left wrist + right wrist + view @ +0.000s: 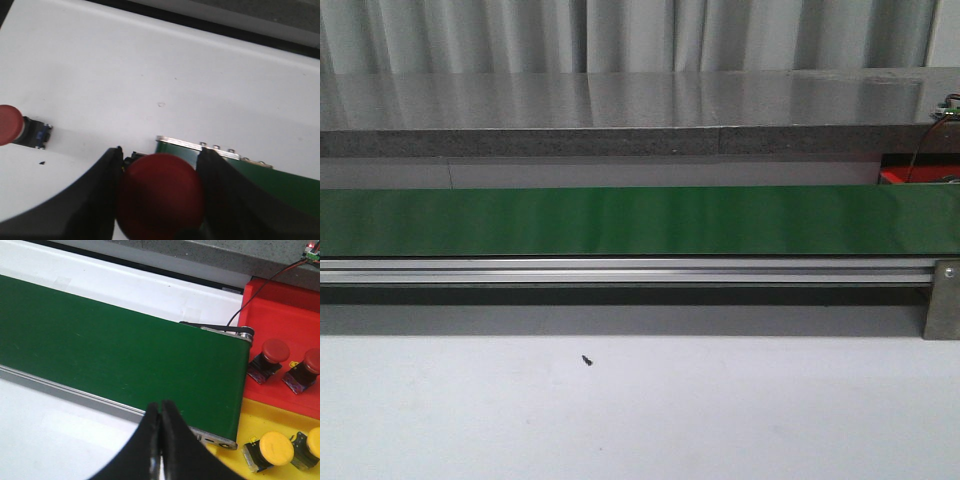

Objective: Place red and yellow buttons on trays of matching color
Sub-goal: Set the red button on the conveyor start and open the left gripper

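In the left wrist view my left gripper [160,195] is shut on a red button [161,196], its big round cap filling the gap between the two black fingers, above the left end of the green belt [260,177]. A second red button [9,125] lies on its side on the white table. In the right wrist view my right gripper [161,432] is shut on nothing, over the belt's near rail. Past the belt's end, the red tray [280,315] holds two red buttons [275,351] and the yellow tray [280,425] holds two yellow buttons [276,447]. Neither gripper shows in the front view.
The green conveyor belt [620,220] runs across the front view, with an aluminium rail [620,268] along its near side and a grey counter [620,105] behind. A small black speck [587,360] lies on the white table. A corner of the red tray [910,177] peeks in at the right.
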Controlling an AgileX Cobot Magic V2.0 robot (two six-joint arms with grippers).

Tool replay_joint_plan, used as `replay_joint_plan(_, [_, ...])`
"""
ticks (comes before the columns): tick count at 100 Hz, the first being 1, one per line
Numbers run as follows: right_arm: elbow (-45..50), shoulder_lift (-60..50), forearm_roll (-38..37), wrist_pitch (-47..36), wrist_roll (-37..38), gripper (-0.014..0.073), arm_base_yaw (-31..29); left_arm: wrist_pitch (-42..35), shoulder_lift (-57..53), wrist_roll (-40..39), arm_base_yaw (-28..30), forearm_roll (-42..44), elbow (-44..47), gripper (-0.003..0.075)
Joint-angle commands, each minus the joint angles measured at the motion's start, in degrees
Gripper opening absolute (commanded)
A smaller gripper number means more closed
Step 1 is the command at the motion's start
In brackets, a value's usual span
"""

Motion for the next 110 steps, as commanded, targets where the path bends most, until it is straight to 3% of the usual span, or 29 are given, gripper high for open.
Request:
replay_joint_plan(1, [-1.3, -0.6, 1.4, -2.9, -0.4, -0.0118, 0.0, -2.9, -5.8, 0.4, -1.6, -1.5, 1.5, 0.019])
replay_joint_plan(36, [-1.3, -0.6, 1.4, -2.9, -0.4, -0.0118, 0.0, -7.4, -8.9, 0.8, -4.1, -1.5, 12.3, 0.019])
replay_joint_plan(73, [-1.3, -0.6, 1.4, -2.9, -0.4, -0.0118, 0.0, -10.0, -8.9, 1.4, -4.2, -2.1, 17.7, 0.0195])
replay_joint_plan(82, [-1.3, -0.6, 1.4, -2.9, -0.4, -0.0118, 0.0, -9.6, -8.9, 1.9, -4.2, -2.8, 17.7, 0.0263])
replay_joint_plan(99, [-1.3, -0.6, 1.4, -2.9, -0.4, -0.0118, 0.0, -9.6, -10.0, 3.3, -4.2, -5.2, 17.7, 0.0524])
replay_joint_plan(110, [-1.3, -0.6, 1.4, -2.9, -0.4, -0.0118, 0.0, -10.1, -12.0, 3.3, -4.2, -5.4, 17.7, 0.0564])
